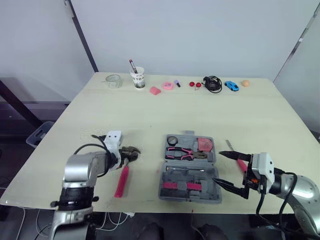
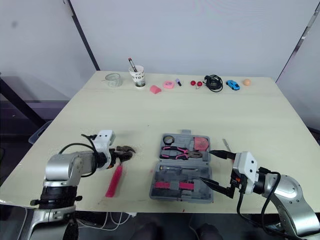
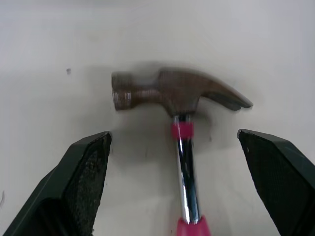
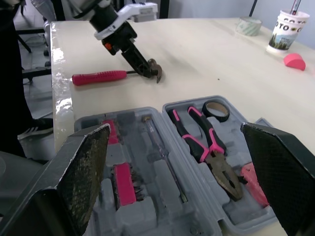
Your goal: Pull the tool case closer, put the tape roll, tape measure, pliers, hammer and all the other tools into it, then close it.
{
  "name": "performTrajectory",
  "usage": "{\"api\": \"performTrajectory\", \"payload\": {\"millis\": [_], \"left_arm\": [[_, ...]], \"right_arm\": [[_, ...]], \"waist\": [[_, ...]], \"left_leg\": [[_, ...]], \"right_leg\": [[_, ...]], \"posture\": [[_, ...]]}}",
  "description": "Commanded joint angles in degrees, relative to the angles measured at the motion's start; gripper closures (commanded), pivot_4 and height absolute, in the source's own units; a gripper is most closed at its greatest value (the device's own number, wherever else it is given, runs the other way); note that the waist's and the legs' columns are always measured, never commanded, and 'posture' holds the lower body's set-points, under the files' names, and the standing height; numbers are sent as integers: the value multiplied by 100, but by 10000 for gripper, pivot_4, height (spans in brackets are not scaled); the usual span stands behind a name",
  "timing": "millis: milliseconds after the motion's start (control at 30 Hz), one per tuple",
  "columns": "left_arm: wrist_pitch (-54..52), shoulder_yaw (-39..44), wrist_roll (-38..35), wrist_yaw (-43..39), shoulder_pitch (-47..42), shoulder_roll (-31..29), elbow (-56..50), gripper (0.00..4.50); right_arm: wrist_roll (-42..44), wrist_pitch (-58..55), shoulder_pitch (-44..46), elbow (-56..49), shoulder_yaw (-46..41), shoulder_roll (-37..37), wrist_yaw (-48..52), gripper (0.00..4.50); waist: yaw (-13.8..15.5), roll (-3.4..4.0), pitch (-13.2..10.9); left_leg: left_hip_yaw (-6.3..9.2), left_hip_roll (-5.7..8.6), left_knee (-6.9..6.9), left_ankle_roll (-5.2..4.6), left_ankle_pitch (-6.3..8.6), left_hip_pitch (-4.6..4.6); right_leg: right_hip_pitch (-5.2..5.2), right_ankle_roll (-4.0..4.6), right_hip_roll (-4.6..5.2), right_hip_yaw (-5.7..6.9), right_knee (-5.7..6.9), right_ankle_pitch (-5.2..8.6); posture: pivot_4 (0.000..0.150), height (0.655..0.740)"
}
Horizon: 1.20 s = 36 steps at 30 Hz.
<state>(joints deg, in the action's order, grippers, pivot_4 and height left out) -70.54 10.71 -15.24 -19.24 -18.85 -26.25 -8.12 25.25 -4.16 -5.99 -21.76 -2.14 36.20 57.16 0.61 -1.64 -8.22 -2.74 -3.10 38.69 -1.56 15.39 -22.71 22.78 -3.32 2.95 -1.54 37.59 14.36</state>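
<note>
The grey tool case (image 1: 162, 176) lies open near the table's front edge. It holds pink-handled pliers (image 1: 184, 153), a black tape roll (image 1: 172, 140), a pink tape measure (image 1: 204, 144) and a screwdriver (image 4: 162, 147). Left of the case, the hammer (image 1: 121, 181) lies flat on the table, pink handle toward the front. My left gripper (image 1: 131, 154) is open at the hammer's head (image 3: 172, 91), one finger on each side of the steel neck, not clamped. My right gripper (image 1: 217, 167) is open at the case's right edge. A pink-handled tool (image 1: 241, 164) lies just behind it.
Along the table's back edge stand a clear tape roll (image 1: 113, 80), a paper cup with pens (image 1: 138, 78), pink bits (image 1: 155, 90), a black cable (image 1: 213, 83), a blue toy car (image 1: 231, 85) and an orange ball (image 1: 245, 83). The front edge runs close below the case.
</note>
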Motion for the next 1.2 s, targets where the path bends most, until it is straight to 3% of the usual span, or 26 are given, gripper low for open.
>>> {"api": "performTrajectory", "payload": {"millis": [33,367,500,1200], "left_arm": [[861,-41,66,-11,307,67,-374,183],[2255,-294,318,379,1001,691,-219,183],[2517,-287,448,607,1138,860,-149,16170],[3259,-343,758,855,1092,964,407,16170]], "right_arm": [[96,28,-32,-234,-160,73,-17,0],[89,-11,114,-158,-140,124,2,0],[119,-48,111,-164,-165,161,14,0],[127,-59,30,-224,-215,233,-16,0]], "waist": [[13,-1,0],[16,0,1],[15,1,1],[12,13,9]], "left_leg": [[-1,0,0,0,0,0],[-2,3,0,0,0,-1],[-2,3,0,0,0,0],[-4,4,0,-1,0,2]], "right_leg": [[0,0,1,0,1,0],[-1,1,4,2,-2,0],[-1,0,3,2,-2,0],[-2,1,2,4,-2,0]], "posture": [[1500,7400],[1500,7400],[1500,7400],[1500,7400]]}}
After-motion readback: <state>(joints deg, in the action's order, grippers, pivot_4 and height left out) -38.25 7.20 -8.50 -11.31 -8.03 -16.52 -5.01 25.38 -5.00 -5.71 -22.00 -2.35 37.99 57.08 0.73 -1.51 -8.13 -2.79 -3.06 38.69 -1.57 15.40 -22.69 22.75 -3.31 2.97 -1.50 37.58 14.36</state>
